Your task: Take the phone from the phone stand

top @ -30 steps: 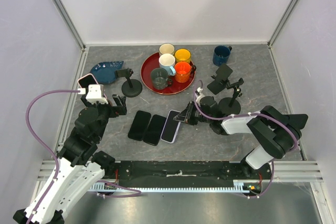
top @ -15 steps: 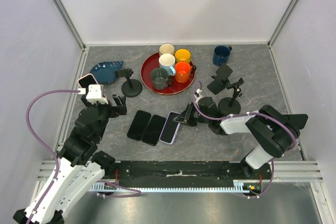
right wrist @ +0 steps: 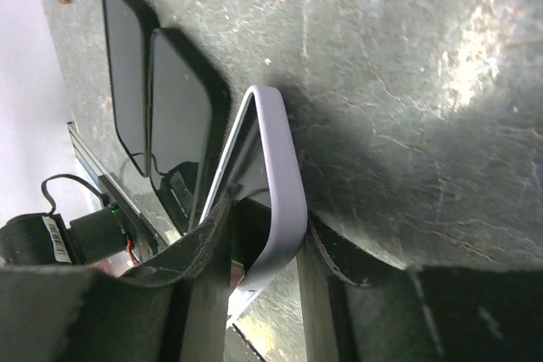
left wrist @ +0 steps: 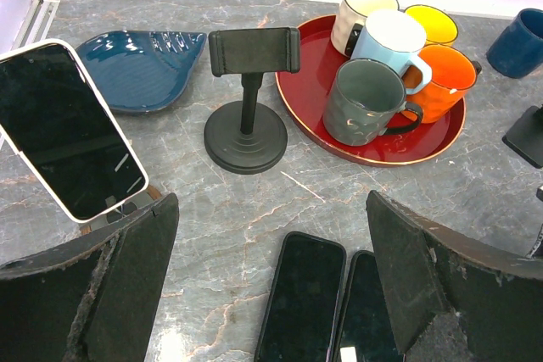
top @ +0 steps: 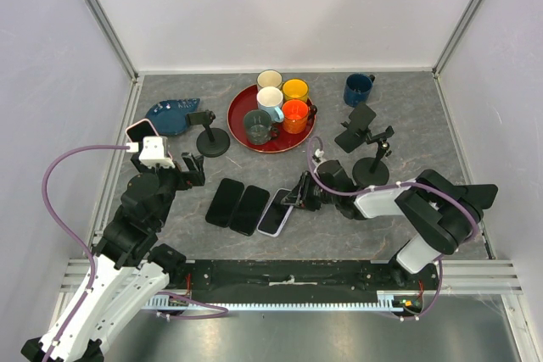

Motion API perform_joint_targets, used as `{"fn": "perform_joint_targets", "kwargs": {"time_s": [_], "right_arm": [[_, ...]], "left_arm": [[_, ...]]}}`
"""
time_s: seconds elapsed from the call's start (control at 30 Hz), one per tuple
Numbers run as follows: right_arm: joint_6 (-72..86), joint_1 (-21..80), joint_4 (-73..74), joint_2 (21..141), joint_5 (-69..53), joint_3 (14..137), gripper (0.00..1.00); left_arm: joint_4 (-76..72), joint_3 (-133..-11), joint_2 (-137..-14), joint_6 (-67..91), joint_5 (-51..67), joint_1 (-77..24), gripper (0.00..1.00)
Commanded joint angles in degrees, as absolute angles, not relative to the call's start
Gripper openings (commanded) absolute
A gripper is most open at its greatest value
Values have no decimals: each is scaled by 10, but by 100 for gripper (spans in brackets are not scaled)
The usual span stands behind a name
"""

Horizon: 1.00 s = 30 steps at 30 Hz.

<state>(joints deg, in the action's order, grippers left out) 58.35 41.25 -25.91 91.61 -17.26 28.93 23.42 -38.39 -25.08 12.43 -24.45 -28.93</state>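
Lilac phone (top: 276, 212) now lower, in the low, outstretched right claw (top: 296, 197).

Grey marbled table (top: 424, 116) with a red tray (top: 237, 125) at the back, a black phone stand (top: 209, 140) and a blue dish (top: 167, 116) to the tray's left, a blue mug (top: 358, 88) and a second stand (top: 371, 167) to its right, two black phones (top: 226, 202) and a tilted lilac phone (top: 273, 212) in front of the tray.

A robotics lab test cell: white panels (top: 288, 6) in aluminium framing (top: 102, 19) stand ahead of and beside the left gripper (top: 193, 169) and right gripper (top: 297, 193); a slotted cable duct (top: 280, 304) runs behind them.
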Motion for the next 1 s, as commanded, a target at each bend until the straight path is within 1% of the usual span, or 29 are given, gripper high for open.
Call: {"fn": "perform_joint_targets", "kwargs": {"time_s": [0.0,0.03,0.1,0.13,0.23,0.3,0.33,0.47,0.57,0.7,0.77,0.97], "right_arm": [[544,433,-201,929,-199,277,43],[542,438,-199,931,-199,279,49],[532,442,-184,931,-199,289,57],[527,447,-176,933,-198,294,64],[506,462,-145,940,-188,322,75],[498,470,-127,945,-181,343,77],[497,476,-124,951,-178,347,80],[495,482,-107,950,-164,350,81],[476,483,-65,937,-149,356,87],[439,484,-2,911,-110,369,98],[417,485,49,897,-82,377,98],[361,485,131,857,-6,405,98]], "left_arm": [[211,-383,-250,128,-252,-285,97],[212,-383,-250,128,-252,-285,97],[212,-384,-250,128,-252,-285,97],[212,-383,-250,128,-252,-285,97],[213,-384,-249,128,-253,-285,97],[212,-384,-249,128,-254,-284,97],[213,-384,-249,127,-254,-285,97],[213,-383,-248,127,-255,-285,97],[212,-383,-248,127,-254,-285,97],[213,-384,-249,128,-253,-285,97],[213,-383,-250,129,-254,-285,97],[214,-383,-263,134,-267,-285,97]]}}
